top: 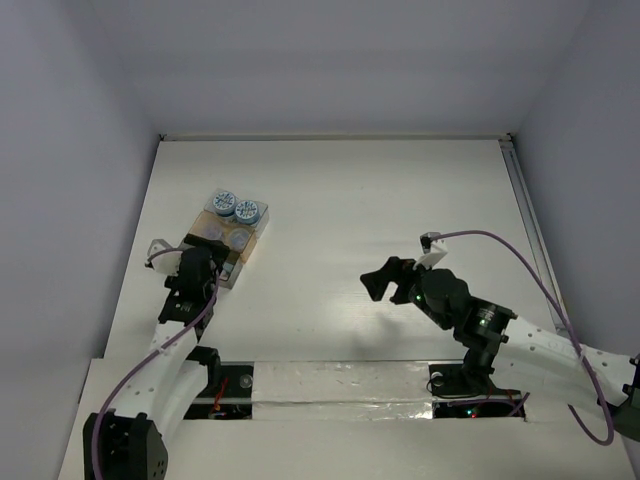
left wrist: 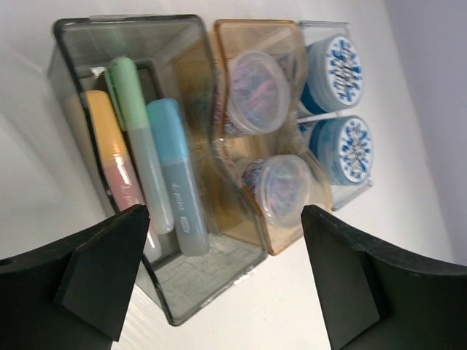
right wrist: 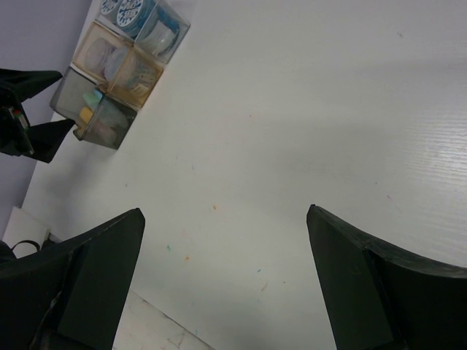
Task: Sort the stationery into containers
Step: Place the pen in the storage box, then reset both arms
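Note:
The left wrist view shows a grey see-through container (left wrist: 211, 270) holding an orange stick (left wrist: 109, 146), a green stick (left wrist: 135, 117) and a blue stick (left wrist: 175, 168). Beside it, a brownish container (left wrist: 248, 36) holds two round tubs (left wrist: 255, 91) with pale faces showing. A clear box (left wrist: 321, 29) holds two blue patterned-top tubs (left wrist: 341, 69). My left gripper (left wrist: 226, 248) is open just in front of the grey container, with nothing between its fingers. From above, the boxes (top: 225, 235) lie at the left with my left gripper (top: 205, 262) at their near end. My right gripper (top: 385, 278) is open over bare table.
The right wrist view has the row of boxes (right wrist: 117, 65) far off at its upper left and small coloured specks on the white table (right wrist: 292, 109). A grey wall (top: 60, 200) runs close along the left of the boxes. A rail (top: 530, 220) lines the table's right edge.

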You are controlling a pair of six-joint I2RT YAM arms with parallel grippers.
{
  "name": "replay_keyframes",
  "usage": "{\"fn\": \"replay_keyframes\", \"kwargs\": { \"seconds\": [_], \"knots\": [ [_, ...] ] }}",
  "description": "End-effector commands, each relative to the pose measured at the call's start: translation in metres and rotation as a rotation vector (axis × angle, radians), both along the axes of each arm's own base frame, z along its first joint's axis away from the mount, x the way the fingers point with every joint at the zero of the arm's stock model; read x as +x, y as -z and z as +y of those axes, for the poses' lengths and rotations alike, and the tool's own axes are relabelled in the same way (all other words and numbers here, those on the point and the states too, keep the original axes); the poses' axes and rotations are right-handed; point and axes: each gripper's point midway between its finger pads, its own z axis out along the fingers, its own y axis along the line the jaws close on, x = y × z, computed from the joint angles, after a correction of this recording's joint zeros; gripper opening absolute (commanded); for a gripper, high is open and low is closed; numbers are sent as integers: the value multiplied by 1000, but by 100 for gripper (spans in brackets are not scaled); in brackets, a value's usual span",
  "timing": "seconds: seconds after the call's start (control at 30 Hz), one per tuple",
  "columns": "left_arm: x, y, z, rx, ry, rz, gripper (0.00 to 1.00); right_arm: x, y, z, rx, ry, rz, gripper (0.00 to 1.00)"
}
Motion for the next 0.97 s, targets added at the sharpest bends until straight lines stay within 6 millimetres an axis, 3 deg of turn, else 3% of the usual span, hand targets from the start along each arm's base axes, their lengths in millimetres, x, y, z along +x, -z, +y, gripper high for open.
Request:
{"fn": "replay_keyframes", "kwargs": {
  "seconds": [0.0,0.07,0.1,0.13,0.17,0.2,0.23,0.27,0.37,0.4,0.47,0.5,0.57,0.6,0.73,0.93],
  "knots": [
    [14,-46,-7,12,58,-127,83,5,-13,3,32,5,-39,96],
    [18,-72,-16,22,126,-195,85,5,-16,0,28,8,-43,91],
    [18,-81,-19,29,149,-219,86,4,-20,-1,27,6,-46,78],
    [17,-103,-28,25,201,-281,99,3,-26,-3,24,2,-58,67],
    [17,-118,-32,34,232,-325,99,3,-38,-4,38,4,-74,56],
    [15,-130,-35,61,266,-354,99,0,-46,-10,43,6,-88,23],
    [10,-155,-43,67,319,-423,99,0,-54,-15,35,10,-110,6],
    [6,-169,-47,82,350,-457,99,1,-69,-21,45,32,-137,0],
    [-12,-209,-57,132,437,-556,99,-1,-91,-47,23,93,-181,0],
    [-16,-216,-58,143,450,-565,99,-3,-101,-55,20,104,-190,0],
    [-28,-236,-60,177,479,-600,99,-6,-119,-73,40,149,-232,15],
    [-32,-237,-60,187,482,-594,99,-7,-122,-80,43,164,-244,42],
    [-42,-243,-63,222,523,-598,99,-9,-131,-95,63,208,-274,73],
    [-45,-243,-62,233,522,-597,99,-9,-130,-100,62,222,-277,99],
    [-53,-235,-58,286,527,-576,99,-5,-121,-107,49,275,-254,100],
    [-67,-226,-54,339,529,-600,99,8,-96,-85,-13,278,-183,100]
  ]
}}
